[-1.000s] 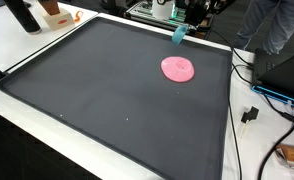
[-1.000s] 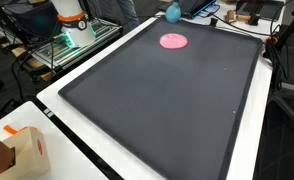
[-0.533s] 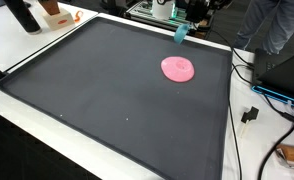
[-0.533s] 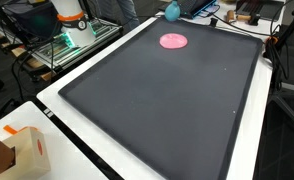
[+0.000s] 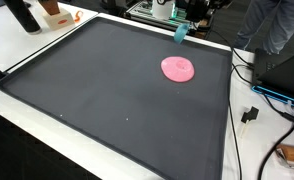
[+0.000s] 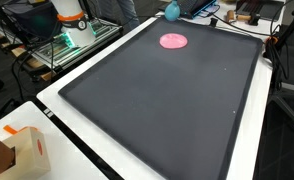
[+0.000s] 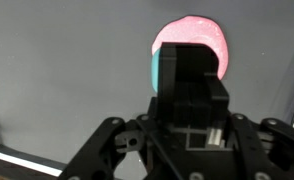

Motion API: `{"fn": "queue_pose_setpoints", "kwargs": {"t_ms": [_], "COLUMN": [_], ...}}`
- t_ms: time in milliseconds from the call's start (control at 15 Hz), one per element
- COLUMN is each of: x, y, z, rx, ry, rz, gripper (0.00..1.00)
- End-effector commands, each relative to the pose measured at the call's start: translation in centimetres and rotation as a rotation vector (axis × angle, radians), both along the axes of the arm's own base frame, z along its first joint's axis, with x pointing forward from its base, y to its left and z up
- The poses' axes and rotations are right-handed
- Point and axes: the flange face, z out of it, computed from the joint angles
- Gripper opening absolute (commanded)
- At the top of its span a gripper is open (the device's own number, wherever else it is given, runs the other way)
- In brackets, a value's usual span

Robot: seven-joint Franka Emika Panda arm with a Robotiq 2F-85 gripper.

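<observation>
1. At the far left of an exterior view, a small orange-and-white box (image 5: 55, 13) sits on the white bench (image 5: 9, 45), just outside the corner of the mat.
2. The large black mat (image 5: 97, 90) covers most of the bench and has a raised rim all round.
3. The pink disc (image 5: 178, 68) lies flat on the mat near its far edge. It also shows in an exterior view (image 6: 173, 41) and at the top of the wrist view (image 7: 192, 32).
4. Your end effector (image 5: 181, 28) hangs over the mat's far rim, just beyond the disc. It is clamped on a thin, rounded teal piece (image 5: 179, 35), which is held clear of the mat and apart from the disc.
5. In the wrist view the teal piece (image 7: 164, 72) shows against the dark finger of the end effector (image 7: 187, 70), with the disc right behind it.
6. To the right, a black cable plug (image 5: 249, 115) rests on the bench beside the mat's rim.
</observation>
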Motion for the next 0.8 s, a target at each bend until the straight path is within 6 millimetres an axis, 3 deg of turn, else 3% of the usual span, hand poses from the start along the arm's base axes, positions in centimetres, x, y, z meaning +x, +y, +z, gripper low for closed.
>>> {"fn": "queue_pose_setpoints", "kwargs": {"t_ms": [0,733], "x": [0.3,3.3], "y": [-0.1,-3.8], "z": [-0.1,-1.7], "rx": [0.03,0.418], "ry": [0.014,0.052], "rz": [-0.002,0.082], "gripper": [0.26,0.26]}}
